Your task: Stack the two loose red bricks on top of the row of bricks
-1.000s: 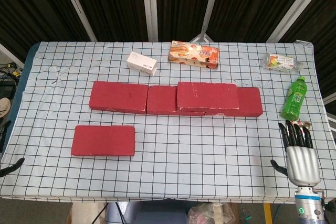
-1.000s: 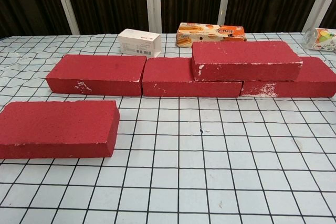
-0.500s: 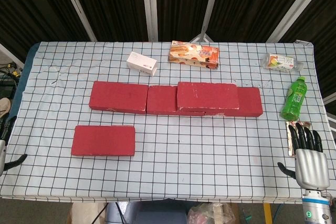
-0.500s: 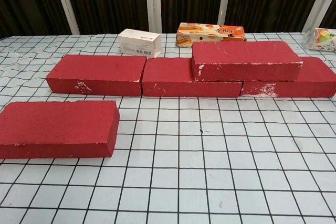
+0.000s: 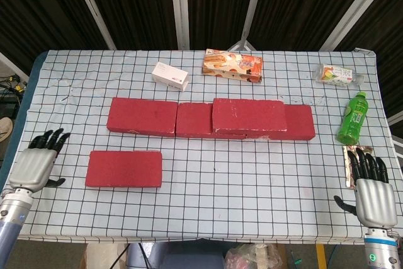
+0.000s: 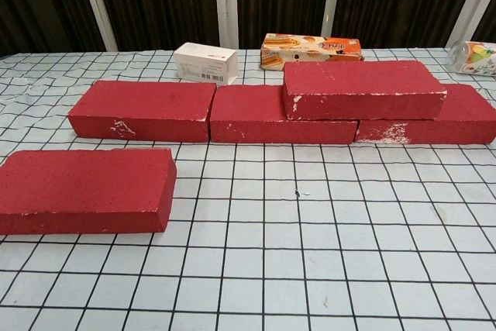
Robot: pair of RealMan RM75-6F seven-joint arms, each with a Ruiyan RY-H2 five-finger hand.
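one brick [image 5: 249, 116] stacked, loose brick [image 5: 124, 169] flat beside left hand [image 5: 36, 165].

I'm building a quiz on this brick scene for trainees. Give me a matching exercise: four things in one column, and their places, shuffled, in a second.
Things:
1. loose red brick
2. stacked red brick
3. green bottle
4. white box

Places:
A. on top of the row of bricks, over its right part
B. far side of the table, behind the row's left part
C. flat on the cloth, in front of the row's left end
D. on its side near the table's right edge

Pairs: 1-C, 2-A, 3-D, 4-B
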